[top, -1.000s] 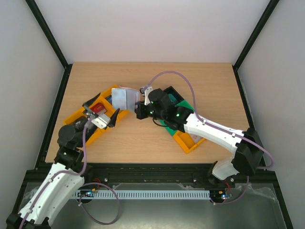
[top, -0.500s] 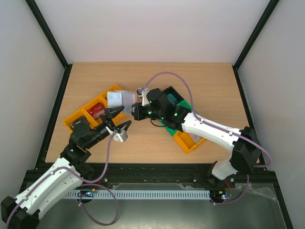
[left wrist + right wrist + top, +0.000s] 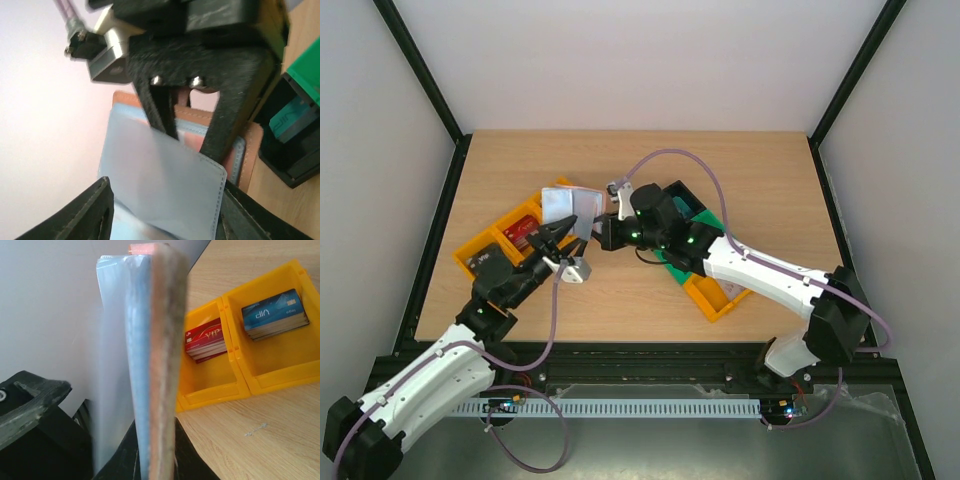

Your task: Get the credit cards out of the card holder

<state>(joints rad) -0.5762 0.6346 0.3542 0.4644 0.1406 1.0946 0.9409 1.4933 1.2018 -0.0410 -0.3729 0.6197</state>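
**Inspector:** Where the top camera looks down, what has the holder?

**Examiner:** The right gripper pinches its right edge and holds it raised over the far corner of the orange bin on the left. The pale inside faces the left arm. The left gripper is at its lower edge, fingers spread.

**Inspector:** Cards?

**Examiner:** A red card lies in that orange bin. A teal card lies in the black bin beside the right wrist.

**Inspector:** Left wrist view.

**Examiner:** The left gripper stands part open, one finger at each side of the holder's pale blue flap. Whether either finger touches the flap, I cannot tell. Above, the right gripper is pressed onto the brown edge. The teal card sits in the black bin, next to a green bin.

**Inspector:** Right wrist view.

**Examiner:** The holder is edge-on and upright, clamped in the right gripper. Brown skin is on the right, pale blue leaves and a clear sleeve on the left. Beyond it, the orange bin holds the red card in one compartment and a blue card, topping a stack, in the next. A dark finger of the left gripper shows low at left, near the holder.
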